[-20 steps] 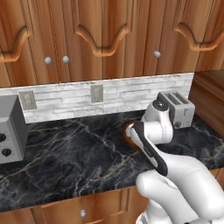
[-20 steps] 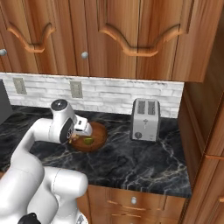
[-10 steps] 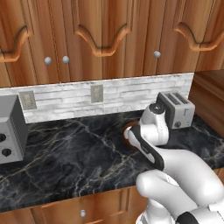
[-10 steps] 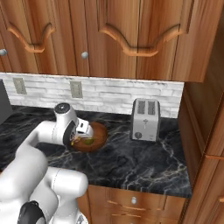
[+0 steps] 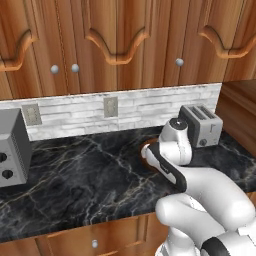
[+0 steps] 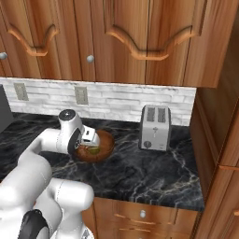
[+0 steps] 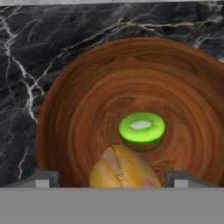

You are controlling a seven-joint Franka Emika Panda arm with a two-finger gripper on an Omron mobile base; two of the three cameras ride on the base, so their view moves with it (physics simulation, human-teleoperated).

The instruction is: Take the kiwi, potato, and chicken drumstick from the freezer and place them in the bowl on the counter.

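I count one shallow reddish-brown wooden bowl point(image 7: 83, 105), one halved green kiwi point(image 7: 141, 130) in it, one yellowish-tan potato point(image 7: 122, 168), one silver two-slot toaster point(image 6: 155, 127), two pale wall outlets point(image 5: 110, 106), at least four round cabinet knobs point(image 5: 178, 62).

Even, bright rendered light; soft blur throughout. Faint sheen on the counter point(image 5: 85, 180); mild shading inside the bowl point(image 7: 83, 109).
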